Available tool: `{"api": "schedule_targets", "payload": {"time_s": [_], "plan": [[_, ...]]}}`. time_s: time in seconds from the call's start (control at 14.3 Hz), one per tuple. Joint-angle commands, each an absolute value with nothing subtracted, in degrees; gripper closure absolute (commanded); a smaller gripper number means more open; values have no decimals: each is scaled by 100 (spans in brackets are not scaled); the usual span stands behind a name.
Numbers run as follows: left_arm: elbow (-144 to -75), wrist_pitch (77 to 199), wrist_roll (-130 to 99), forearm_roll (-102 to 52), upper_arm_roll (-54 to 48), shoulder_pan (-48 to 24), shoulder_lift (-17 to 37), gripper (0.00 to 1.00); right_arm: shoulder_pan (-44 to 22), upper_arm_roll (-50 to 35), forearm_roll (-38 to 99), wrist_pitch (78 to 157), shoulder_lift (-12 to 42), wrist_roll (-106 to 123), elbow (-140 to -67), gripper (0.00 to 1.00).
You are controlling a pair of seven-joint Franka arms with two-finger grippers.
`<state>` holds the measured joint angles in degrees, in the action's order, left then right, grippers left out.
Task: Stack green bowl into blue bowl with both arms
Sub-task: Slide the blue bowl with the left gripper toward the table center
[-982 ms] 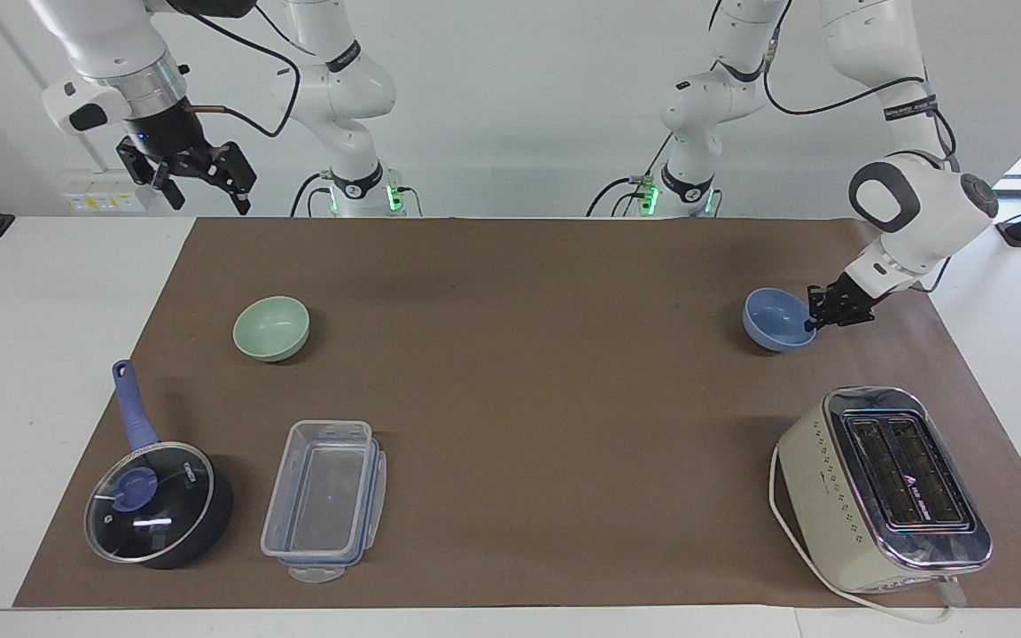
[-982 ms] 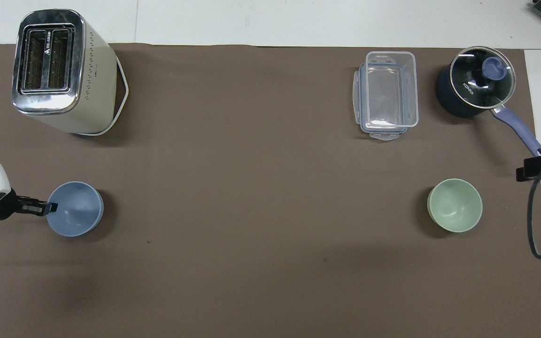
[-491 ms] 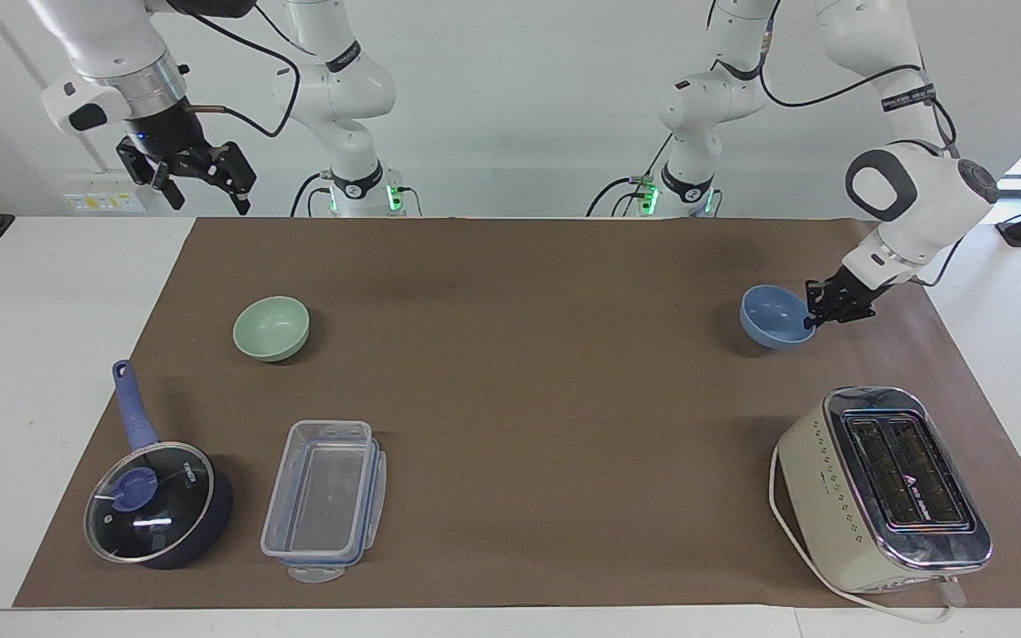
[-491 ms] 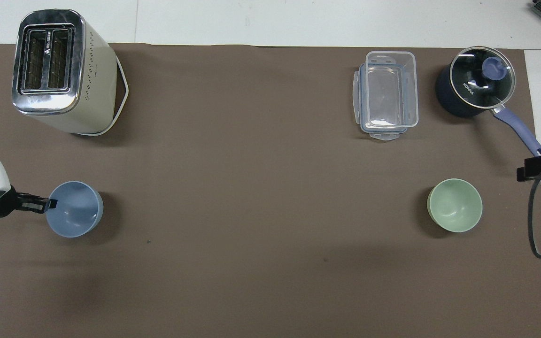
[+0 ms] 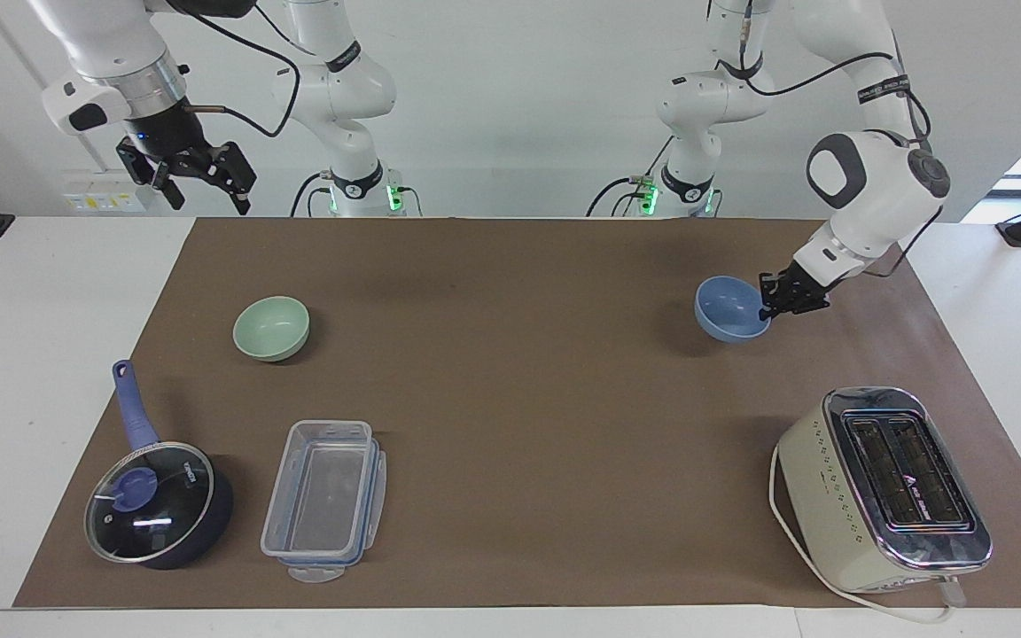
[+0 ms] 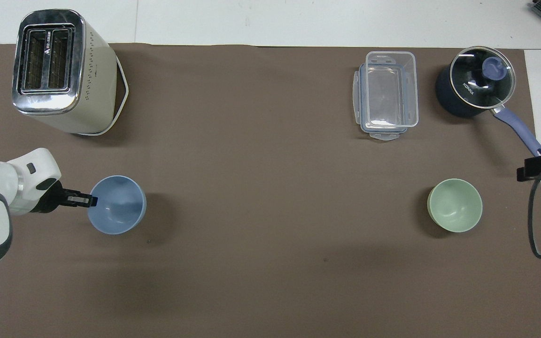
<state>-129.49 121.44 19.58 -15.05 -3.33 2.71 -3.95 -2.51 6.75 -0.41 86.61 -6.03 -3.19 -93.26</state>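
Wide bare mat [image 5: 519,399] lies mid-table between the two bowls. Left gripper [image 5: 767,310] is clamped on the blue bowl [image 5: 730,308] at its rim, at the bowl's 3 o'clock in the facing view; bowl lifted clear of the mat. Since a second ago it has travelled toward the green bowl [image 5: 271,328], which sits unmoved on the mat toward the right arm's end. Right gripper [image 5: 200,177] waits aloft, fingers spread, over the mat's edge. Count: two bowls, one toaster [image 5: 883,487], one saucepan [image 5: 156,501], one container [image 5: 324,499].

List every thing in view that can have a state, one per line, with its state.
Blue bowl: upright, lifted off the mat, gripped by its rim.
Green bowl: upright, empty, on the mat.
Saucepan: lid on.
Plastic box: lid on, empty.
Toaster: slots empty.
Left claw: shut on the blue bowl.
Right claw: open, waiting.
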Motion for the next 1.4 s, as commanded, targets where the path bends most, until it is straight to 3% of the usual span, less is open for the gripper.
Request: {"api": "schedule_targets", "payload": {"time_s": [0.0, 0.42, 0.91, 1.33], "plan": [[-13052, 12137, 1067, -1512, -246, -358, -510, 100, -158, 650, 26, 8719, -712, -202, -9448, 0], [-13253, 12839, -332, -1433, -255, -1624, -484, 100, -167, 650, 26, 8719, -712, -193, -9448, 0], [-13385, 13744, -1827, -1433, -246, -2916, -97, 100, -158, 659, 26, 8736, -712, -228, -9448, 0], [-13377, 13922, -2100, -1424, -255, -3216, 140, 100, -159, 650, 26, 8728, -712, -194, -9457, 0]]}}
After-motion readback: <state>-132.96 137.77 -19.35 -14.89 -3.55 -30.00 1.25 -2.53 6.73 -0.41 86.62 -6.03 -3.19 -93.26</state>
